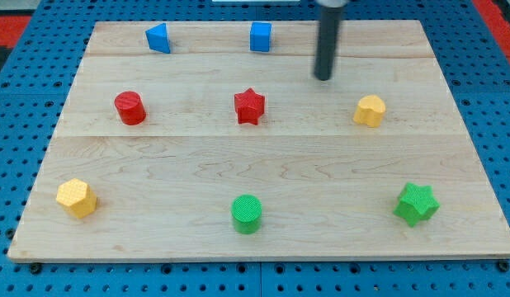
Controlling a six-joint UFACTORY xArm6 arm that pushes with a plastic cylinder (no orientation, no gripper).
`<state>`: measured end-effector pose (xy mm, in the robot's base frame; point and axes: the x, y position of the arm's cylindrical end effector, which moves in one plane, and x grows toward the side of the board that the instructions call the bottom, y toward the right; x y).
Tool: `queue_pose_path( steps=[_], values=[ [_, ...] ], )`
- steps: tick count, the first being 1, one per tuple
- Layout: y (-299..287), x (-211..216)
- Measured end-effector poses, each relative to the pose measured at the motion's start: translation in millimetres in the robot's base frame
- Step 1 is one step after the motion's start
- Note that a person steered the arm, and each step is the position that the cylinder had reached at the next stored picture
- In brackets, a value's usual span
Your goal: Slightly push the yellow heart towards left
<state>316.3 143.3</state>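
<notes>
Yellow heart block (370,110) sits toward the view's right in the board's middle row, and my tip (323,78) rests on the wood up and to the view's left of it, near but clearly apart. I carry no jaws at all, so there is nothing to open or clench, only a bare dark rod (327,41). That is the trouble as I judge it: a leftward nudge has to start from the heart's right flank, and I stand on the wrong side. Sweeping straight down could clip its upper left edge and shove it right or down. Looping round too tightly could graze it; an off-centre contact might spin it, and too long a stroke would overdo a slight push and carry it toward the red star block (249,106). The remaining blocks lie well clear of that path. My rod's upper part is cut off by the view's top edge, and the heart's notch is hard to make out from this angle, so it reads almost as a rounded lump.
</notes>
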Motion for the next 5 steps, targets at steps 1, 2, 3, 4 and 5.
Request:
queue_pose_path(
  steps=[1, 2, 3, 4, 5],
  values=[
    [64.0, -21.4],
    [154.9, -9.8],
    [200.9, 11.8],
    [189.1, 41.8],
    [161.9, 71.6]
  ],
)
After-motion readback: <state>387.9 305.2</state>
